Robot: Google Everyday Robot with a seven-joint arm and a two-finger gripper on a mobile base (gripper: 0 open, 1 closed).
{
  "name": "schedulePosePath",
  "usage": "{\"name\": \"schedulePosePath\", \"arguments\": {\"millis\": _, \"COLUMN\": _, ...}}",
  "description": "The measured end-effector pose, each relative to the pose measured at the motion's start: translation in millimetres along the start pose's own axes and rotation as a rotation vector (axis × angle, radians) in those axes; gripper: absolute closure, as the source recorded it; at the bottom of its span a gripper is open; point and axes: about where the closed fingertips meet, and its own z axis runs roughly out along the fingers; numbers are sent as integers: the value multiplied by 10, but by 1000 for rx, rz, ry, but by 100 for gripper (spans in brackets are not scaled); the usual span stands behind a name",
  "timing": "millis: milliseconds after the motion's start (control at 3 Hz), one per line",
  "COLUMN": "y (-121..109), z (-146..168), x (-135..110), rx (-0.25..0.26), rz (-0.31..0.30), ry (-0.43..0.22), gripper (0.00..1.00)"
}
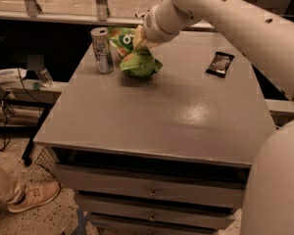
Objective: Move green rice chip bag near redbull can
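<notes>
A Google Everyday Robot's gripper (139,39) is pinching the green rice chip bag (138,65) just to the right of the redbull can (103,50), which is standing upright on a grey tabletop (161,116) with its round shiny top showing. The pale fingers (137,35) are clamping the crumpled middle of the bag. The bag's lettered upper part is poking up behind them on the side facing the can, while its rounded lower part is sitting low against the tabletop with its shadow directly beneath. Bag and can are standing close together; whether they are touching cannot be told. The robot's white arm (225,18) is reaching in from the right of the can, sloping down across the top of the view to the gripper. A small black packet (220,63) is lying flat well to the right of the can, beyond the bag and apart from it. Grey drawers (147,192) are showing below the tabletop, on the near side of the can. A person's tan shoe (35,196) is resting on the speckled floor (49,219), far below the can and to its left.
</notes>
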Motion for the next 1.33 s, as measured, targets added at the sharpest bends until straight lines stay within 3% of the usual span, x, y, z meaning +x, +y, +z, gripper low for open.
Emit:
{"name": "schedulePosePath", "arguments": {"millis": 333, "y": -38, "z": 91, "x": 33, "rx": -7, "rz": 15, "ry": 18, "gripper": 100}}
{"name": "schedulePosePath", "arguments": {"millis": 667, "y": -22, "z": 107, "x": 40, "rx": -9, "rz": 14, "ry": 20, "gripper": 81}}
{"name": "schedulePosePath", "arguments": {"millis": 1333, "y": 5, "z": 152, "x": 60, "rx": -13, "rz": 11, "ry": 27, "gripper": 34}}
